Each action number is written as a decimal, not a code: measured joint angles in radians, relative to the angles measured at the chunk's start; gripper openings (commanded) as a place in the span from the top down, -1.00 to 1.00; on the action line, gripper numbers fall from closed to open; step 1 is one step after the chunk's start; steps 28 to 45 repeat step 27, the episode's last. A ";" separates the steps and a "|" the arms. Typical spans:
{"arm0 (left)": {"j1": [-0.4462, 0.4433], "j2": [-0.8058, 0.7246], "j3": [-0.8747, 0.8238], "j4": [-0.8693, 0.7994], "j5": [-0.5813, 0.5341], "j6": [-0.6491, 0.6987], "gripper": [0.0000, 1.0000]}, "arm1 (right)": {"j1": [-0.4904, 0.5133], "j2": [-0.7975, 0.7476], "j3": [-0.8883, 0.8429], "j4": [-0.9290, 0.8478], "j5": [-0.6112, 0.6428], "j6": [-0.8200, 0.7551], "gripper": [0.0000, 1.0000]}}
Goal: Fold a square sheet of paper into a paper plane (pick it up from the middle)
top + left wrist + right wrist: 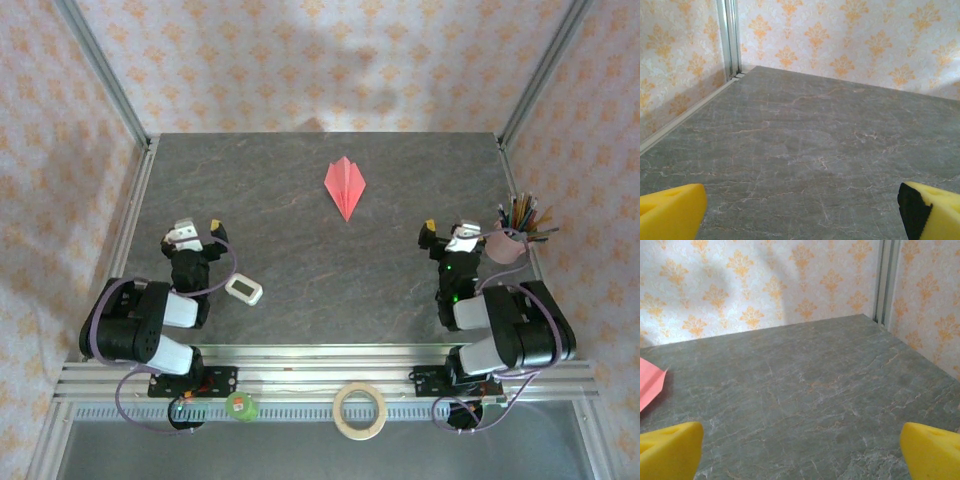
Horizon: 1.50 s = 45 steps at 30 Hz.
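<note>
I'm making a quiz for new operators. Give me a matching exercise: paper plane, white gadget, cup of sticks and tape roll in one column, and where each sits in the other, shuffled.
Things:
1. paper plane
2. white gadget
3. cup of sticks
4. tape roll

Places:
A. on the rail in front of the table
B. far middle of the table
C. at the table's right edge
D. near left part of the table

Pairs: 1-B; 2-D; 3-C; 4-A
</note>
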 measured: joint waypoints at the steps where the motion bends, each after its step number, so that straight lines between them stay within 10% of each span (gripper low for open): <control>1: 0.000 0.016 0.011 -0.002 0.000 0.000 -0.99 | 0.000 0.032 0.000 0.022 0.000 0.000 -1.00; 45: 0.000 0.029 0.063 -0.032 0.008 0.018 -0.99 | -0.064 0.069 0.084 -0.047 -0.013 0.071 -0.99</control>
